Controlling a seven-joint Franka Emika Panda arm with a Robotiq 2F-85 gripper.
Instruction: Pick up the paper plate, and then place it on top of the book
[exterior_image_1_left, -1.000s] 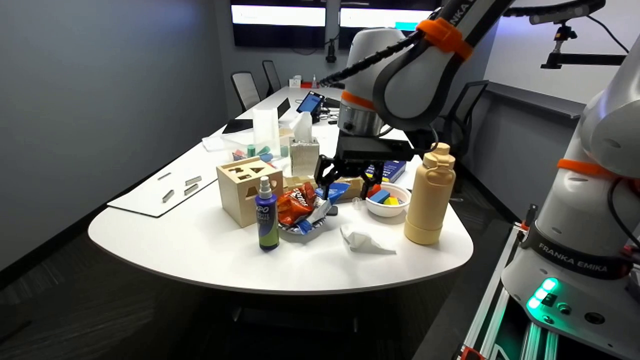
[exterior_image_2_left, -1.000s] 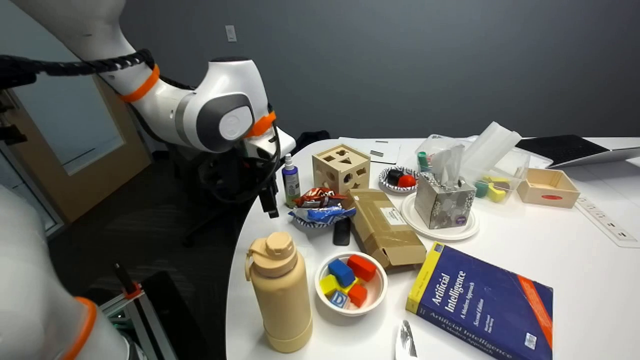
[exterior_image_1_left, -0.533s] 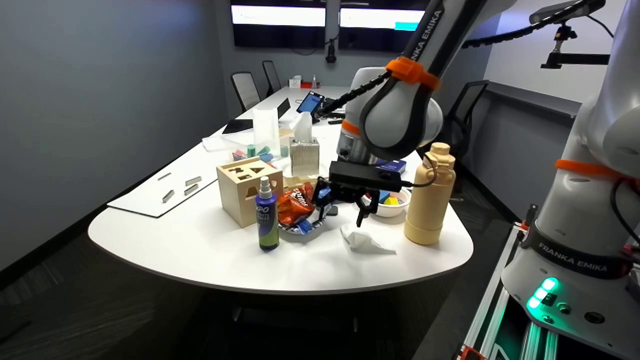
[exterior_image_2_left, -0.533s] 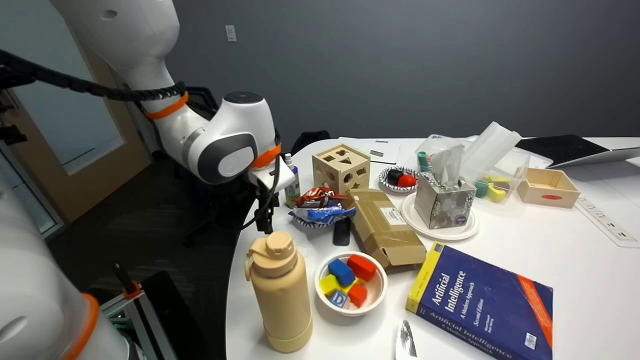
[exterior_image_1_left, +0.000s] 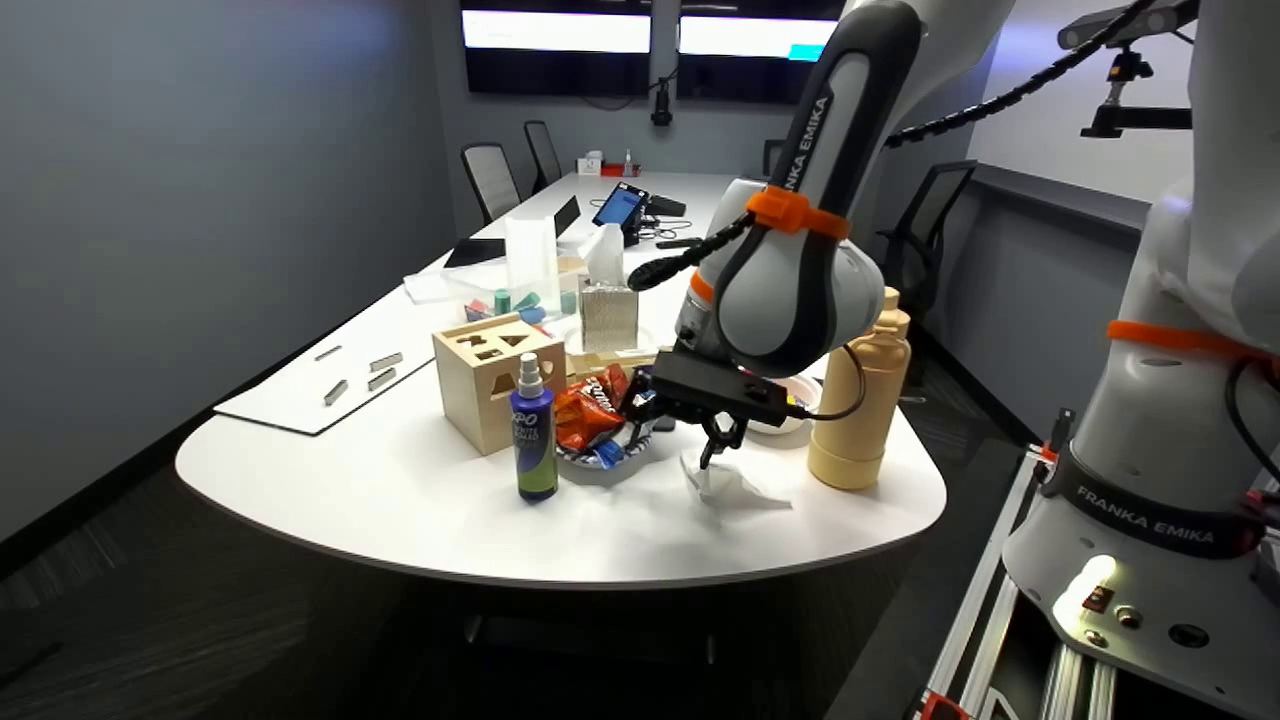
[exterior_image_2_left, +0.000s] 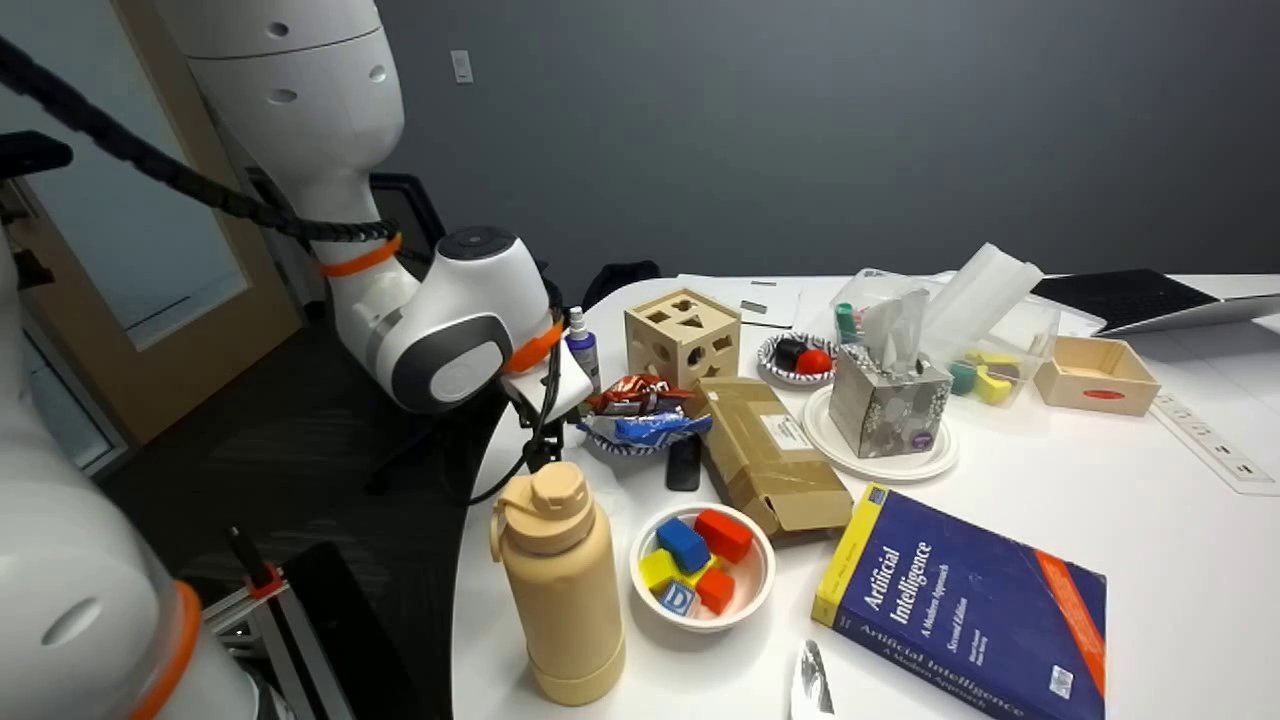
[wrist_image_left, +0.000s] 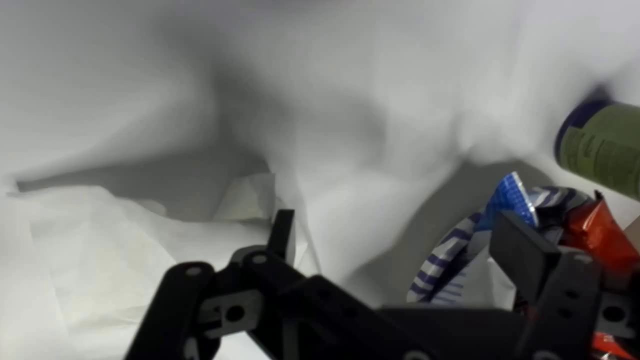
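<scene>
The paper plate is striped blue and white (exterior_image_2_left: 628, 447) and holds red-orange and blue snack bags. It stands near the table's end, and its rim also shows in the wrist view (wrist_image_left: 440, 262). The book (exterior_image_2_left: 985, 605), blue with a yellow spine edge, lies flat on the table; in an exterior view the arm hides it. My gripper (exterior_image_1_left: 670, 432) is open and empty, low beside the plate. In the wrist view the gripper (wrist_image_left: 402, 240) has one finger over the bags and the other over a white napkin, with the plate's rim between them. Contact cannot be told.
The crumpled napkin (exterior_image_1_left: 735, 490) lies by the gripper. A spray bottle (exterior_image_1_left: 535, 430) and a wooden shape box (exterior_image_1_left: 490, 390) stand beside the plate. A tan bottle (exterior_image_2_left: 565, 590), a bowl of blocks (exterior_image_2_left: 752, 590), a cardboard box (exterior_image_2_left: 770, 455) and a tissue box (exterior_image_2_left: 890, 410) stand around.
My gripper has come down from above the table toward the plate and napkin and has tilted. It stays open. The base light went from green to whitish-yellow. The plate and book have not moved.
</scene>
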